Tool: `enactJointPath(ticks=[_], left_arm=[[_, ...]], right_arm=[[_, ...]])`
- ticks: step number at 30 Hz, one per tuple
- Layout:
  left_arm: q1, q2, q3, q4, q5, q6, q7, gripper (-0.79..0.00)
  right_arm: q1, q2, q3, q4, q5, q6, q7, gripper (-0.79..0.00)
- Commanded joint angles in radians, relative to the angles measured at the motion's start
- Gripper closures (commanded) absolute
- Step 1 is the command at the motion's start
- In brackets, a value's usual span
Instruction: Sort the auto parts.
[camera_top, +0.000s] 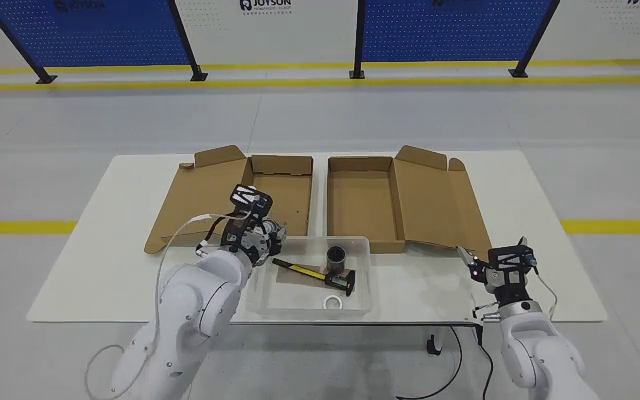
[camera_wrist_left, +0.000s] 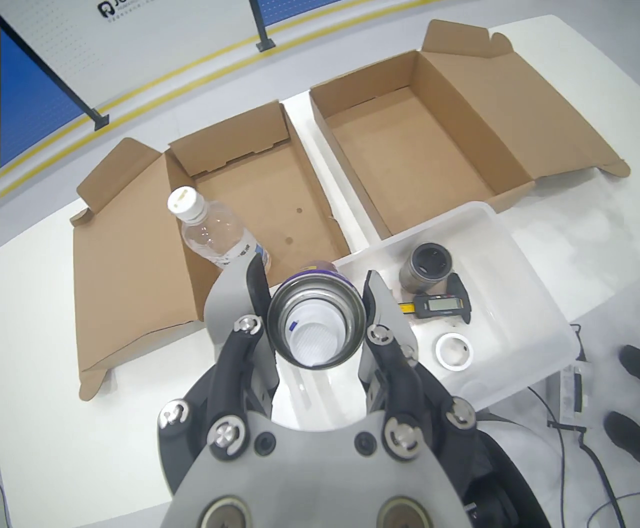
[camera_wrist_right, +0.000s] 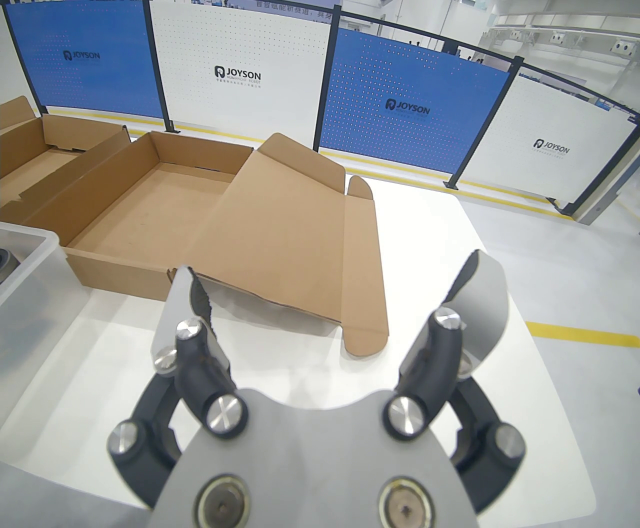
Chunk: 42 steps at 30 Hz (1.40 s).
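My left gripper (camera_wrist_left: 314, 274) is shut on a metal can (camera_wrist_left: 315, 320) with a purple band, and I see into the can's hollow end. It hangs over the near corner where the left cardboard box (camera_wrist_left: 260, 195) meets the clear plastic bin (camera_wrist_left: 525, 280). A clear water bottle (camera_wrist_left: 215, 235) with a white cap stands in that box. In the bin lie a dark steel sleeve (camera_wrist_left: 425, 267), a digital caliper (camera_wrist_left: 440, 305) and a white ring (camera_wrist_left: 453, 351). My right gripper (camera_wrist_right: 330, 267) stands open with nothing between its fingers, over the table to the right of the bin.
A second cardboard box (camera_top: 362, 205) lies open behind the bin (camera_top: 300, 300), its lid (camera_top: 435, 205) flat toward my right gripper (camera_top: 478, 266). The left box's lid (camera_top: 195, 205) lies flat at far left. Bare white tabletop (camera_wrist_right: 280, 360) lies under the right gripper.
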Motion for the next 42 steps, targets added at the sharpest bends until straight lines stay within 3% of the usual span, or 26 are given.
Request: enactJointPath(ticks=[1,14,42], left_arm=[[-0.012,-0.001,-0.009,0.033,0.017,0.015,0.005,0.0],[-0.069,-0.011,0.016,0.204,0.097,0.048,0.039,0.0],[-0.167,-0.045,0.048,0.437,0.149,0.113,0.081,0.0]], right_arm=[[0.0,0.0,0.0,0.0,0.0,0.0,0.0,-0.785],[0.0,0.0,0.0,0.0,0.0,0.0,0.0,-0.785],[0.0,0.0,0.0,0.0,0.0,0.0,0.0,-0.785]])
